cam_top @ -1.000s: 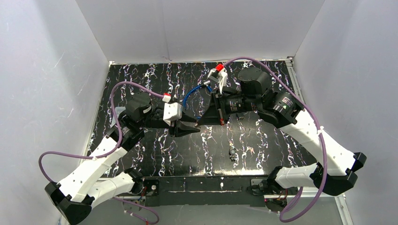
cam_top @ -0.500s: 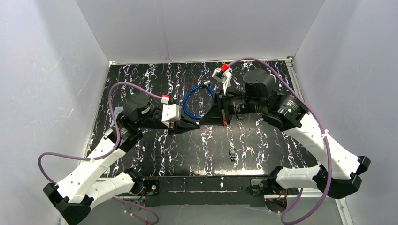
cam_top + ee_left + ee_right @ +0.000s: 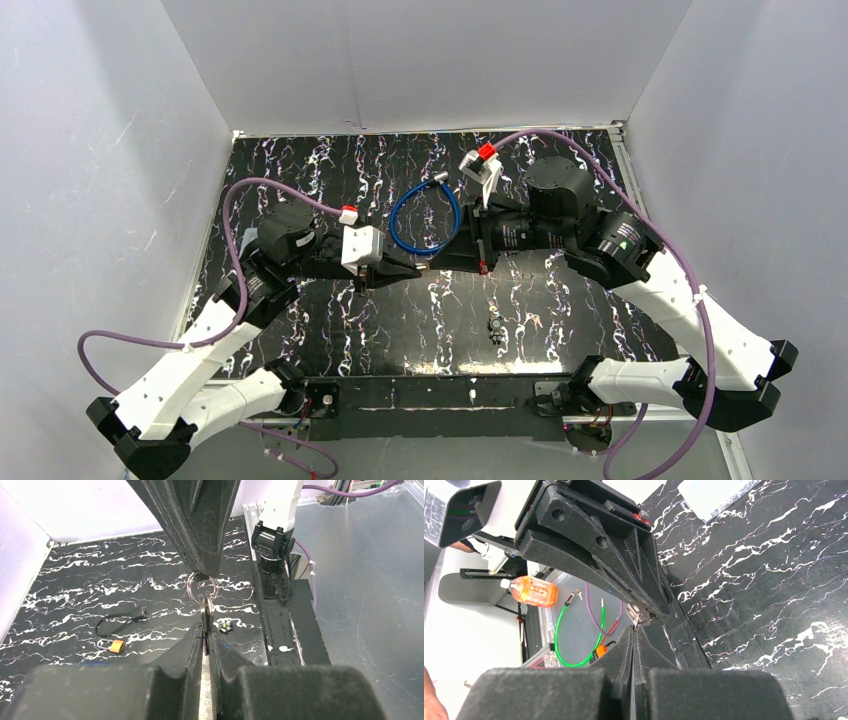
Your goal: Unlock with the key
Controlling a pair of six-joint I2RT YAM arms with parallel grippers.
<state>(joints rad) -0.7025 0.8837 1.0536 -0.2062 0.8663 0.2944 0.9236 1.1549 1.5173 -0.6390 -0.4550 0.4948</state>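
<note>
— Where is the key [image 3: 205, 621]?
— Above the middle of the table [image 3: 90, 587], clamped in the left gripper [image 3: 205, 641]. The right gripper [image 3: 201, 571] has its jaws pinched together on the ring [image 3: 202, 585].

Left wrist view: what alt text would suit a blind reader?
The left tool pinches a key whose key ring is held from above by the right tool. Beyond, a small brass padlock lies on the black marbled table.
</note>
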